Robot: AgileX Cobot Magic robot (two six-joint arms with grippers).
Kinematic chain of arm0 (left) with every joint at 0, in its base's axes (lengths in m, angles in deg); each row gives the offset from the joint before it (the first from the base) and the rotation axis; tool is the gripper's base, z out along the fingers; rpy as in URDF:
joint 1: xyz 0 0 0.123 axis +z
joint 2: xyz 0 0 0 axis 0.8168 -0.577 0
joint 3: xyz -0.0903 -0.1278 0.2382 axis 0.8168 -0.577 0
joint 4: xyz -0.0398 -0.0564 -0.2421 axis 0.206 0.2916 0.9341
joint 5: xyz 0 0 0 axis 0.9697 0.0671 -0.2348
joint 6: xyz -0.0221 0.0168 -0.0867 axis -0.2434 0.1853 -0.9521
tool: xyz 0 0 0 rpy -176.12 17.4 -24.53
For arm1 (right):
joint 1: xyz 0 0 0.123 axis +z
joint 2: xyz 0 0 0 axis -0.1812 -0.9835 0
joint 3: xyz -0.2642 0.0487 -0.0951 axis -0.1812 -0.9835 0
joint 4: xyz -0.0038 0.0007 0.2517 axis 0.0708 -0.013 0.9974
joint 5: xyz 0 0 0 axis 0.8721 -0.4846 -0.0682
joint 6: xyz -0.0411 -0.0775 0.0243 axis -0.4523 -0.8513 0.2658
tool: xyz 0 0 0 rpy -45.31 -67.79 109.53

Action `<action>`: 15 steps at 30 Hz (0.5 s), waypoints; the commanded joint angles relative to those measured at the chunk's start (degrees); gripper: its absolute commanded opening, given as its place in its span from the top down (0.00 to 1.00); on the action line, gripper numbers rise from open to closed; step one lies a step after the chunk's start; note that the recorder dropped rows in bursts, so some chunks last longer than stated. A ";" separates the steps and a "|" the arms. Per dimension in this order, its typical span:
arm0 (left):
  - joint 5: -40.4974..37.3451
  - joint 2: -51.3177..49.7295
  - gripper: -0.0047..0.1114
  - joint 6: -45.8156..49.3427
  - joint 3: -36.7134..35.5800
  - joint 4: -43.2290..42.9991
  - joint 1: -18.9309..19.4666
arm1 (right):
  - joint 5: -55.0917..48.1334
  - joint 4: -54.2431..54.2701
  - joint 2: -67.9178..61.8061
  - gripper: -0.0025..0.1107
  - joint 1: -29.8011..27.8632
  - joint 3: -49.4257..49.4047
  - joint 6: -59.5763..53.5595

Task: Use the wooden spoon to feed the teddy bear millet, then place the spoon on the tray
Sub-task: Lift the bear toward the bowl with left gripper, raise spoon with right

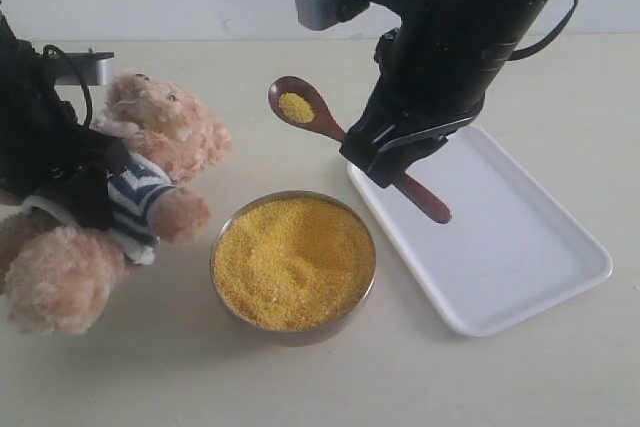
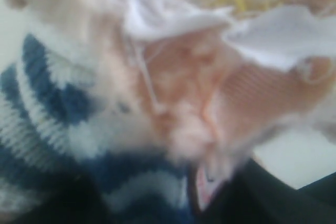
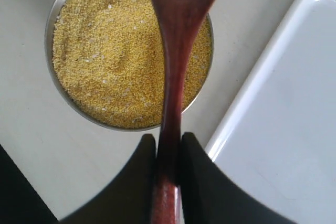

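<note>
The teddy bear (image 1: pixel 160 132) leans at the left, and its striped shirt and fur fill the blurred left wrist view (image 2: pixel 199 93). My left gripper (image 1: pixel 90 182) is shut on the bear's torso. My right gripper (image 1: pixel 388 159) (image 3: pixel 169 142) is shut on the handle of the wooden spoon (image 1: pixel 322 121) (image 3: pixel 176 61). The spoon hangs above the table between the bear and the tray, with a small heap of millet (image 1: pixel 296 107) in its round end, a short way from the bear's head. The metal bowl full of millet (image 1: pixel 292 263) (image 3: pixel 113 56) sits below it. The white tray (image 1: pixel 520 247) (image 3: pixel 283 129) lies on the right.
The beige table (image 1: pixel 330 387) carries nothing else. The right arm's black body (image 1: pixel 470 17) hangs over the tray's far corner. The bowl's rim (image 1: pixel 362 222) stands close to the tray's near edge.
</note>
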 commanded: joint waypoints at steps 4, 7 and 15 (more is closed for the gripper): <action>-0.61 2.66 0.93 2.88 0.21 4.97 -0.60 | -0.30 -0.54 0.51 0.98 0.15 0.61 0.28; -0.61 2.93 0.93 3.11 0.21 5.54 -1.15 | -0.30 -0.54 0.51 0.98 0.15 0.61 0.28; -0.61 3.04 0.93 3.98 0.21 6.14 -5.20 | -0.08 -0.44 0.51 0.98 0.15 0.61 0.28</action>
